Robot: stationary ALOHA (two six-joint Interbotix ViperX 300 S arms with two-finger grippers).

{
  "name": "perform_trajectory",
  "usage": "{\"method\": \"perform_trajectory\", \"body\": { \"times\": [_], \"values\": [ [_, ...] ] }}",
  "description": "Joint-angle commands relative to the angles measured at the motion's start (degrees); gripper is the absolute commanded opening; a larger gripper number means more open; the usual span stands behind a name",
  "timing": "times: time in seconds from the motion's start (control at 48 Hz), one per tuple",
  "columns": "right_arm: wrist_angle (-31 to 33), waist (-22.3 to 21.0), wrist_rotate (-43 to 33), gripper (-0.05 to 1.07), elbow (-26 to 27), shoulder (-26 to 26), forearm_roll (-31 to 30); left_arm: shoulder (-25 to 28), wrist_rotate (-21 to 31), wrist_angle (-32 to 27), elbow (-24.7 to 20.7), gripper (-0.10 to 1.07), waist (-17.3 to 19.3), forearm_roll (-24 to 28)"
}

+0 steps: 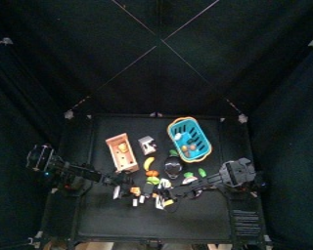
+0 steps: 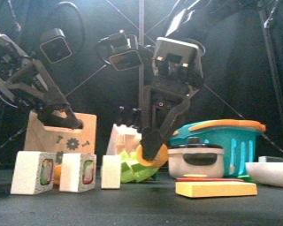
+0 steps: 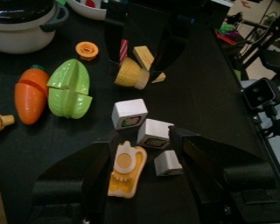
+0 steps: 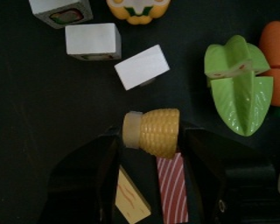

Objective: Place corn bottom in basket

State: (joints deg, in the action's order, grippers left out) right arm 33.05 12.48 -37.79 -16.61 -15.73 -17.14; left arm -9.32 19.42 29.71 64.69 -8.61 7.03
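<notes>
The corn bottom (image 4: 154,131) is a short yellow cob piece with a pale cut end. It sits between the tips of my right gripper (image 4: 152,144), which is shut on it low over the table. It also shows in the left wrist view (image 3: 136,70) and in the front view (image 2: 158,155). The teal basket (image 1: 191,139) with an orange rim stands behind and to the right of it (image 2: 226,143). My left gripper (image 3: 145,150) is open and low over several white blocks (image 3: 154,131) and a yellow-orange slice (image 3: 127,168).
A green leafy piece (image 4: 240,83) and a carrot (image 3: 31,92) lie next to the corn. A wooden box (image 2: 64,132) stands at the left. A small pot (image 2: 198,160), a white bowl (image 2: 274,169) and a flat slab (image 2: 215,188) lie at the right front.
</notes>
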Motion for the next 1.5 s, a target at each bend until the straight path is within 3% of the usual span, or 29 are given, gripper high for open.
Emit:
{"method": "perform_trajectory", "body": {
  "times": [0.0, 0.375, 0.646, 0.812, 1.042, 1.188, 1.292, 1.479],
  "values": [
    [0.2, 0.0, 0.0, 0.69, 0.4, 3.5, -0.1, 0.2, 0.0, 0.2, -0.5, 0.87, -0.2, -0.1],
    [1.7, -1.2, 0.1, 0.69, -0.8, 12.1, -2.3, 0.6, 0.0, 0.0, -1.7, 0.87, 0.0, -0.1],
    [6.7, -6.8, -0.1, 0.69, -3.3, 19.2, -7.4, 0.9, 0.0, -0.3, -1.8, 0.87, 0.0, -0.1],
    [6.4, -10.9, -0.2, 0.68, -6.6, 25.0, -8.5, 0.9, 0.0, -0.4, -1.9, 0.87, 0.1, -0.1],
    [5.4, -21.8, -0.1, 0.68, -13.1, 32.3, -8.7, 1.1, 0.1, -0.4, -1.9, 0.87, 0.0, -0.4],
    [3.0, -31.4, -0.1, 0.69, -18.3, 35.5, -9.1, 1.2, 0.0, -0.4, -1.9, 0.87, 0.2, -0.4],
    [-0.3, -38.1, -0.1, 0.69, -20.7, 35.9, -8.3, 1.4, 0.0, -0.4, -2.0, 0.87, 0.2, -0.4],
    [-6.9, -45.1, 0.0, 0.70, -24.0, 32.9, -8.1, 1.7, -0.1, -0.4, -2.1, 0.87, 0.3, -0.4]
  ]
}}
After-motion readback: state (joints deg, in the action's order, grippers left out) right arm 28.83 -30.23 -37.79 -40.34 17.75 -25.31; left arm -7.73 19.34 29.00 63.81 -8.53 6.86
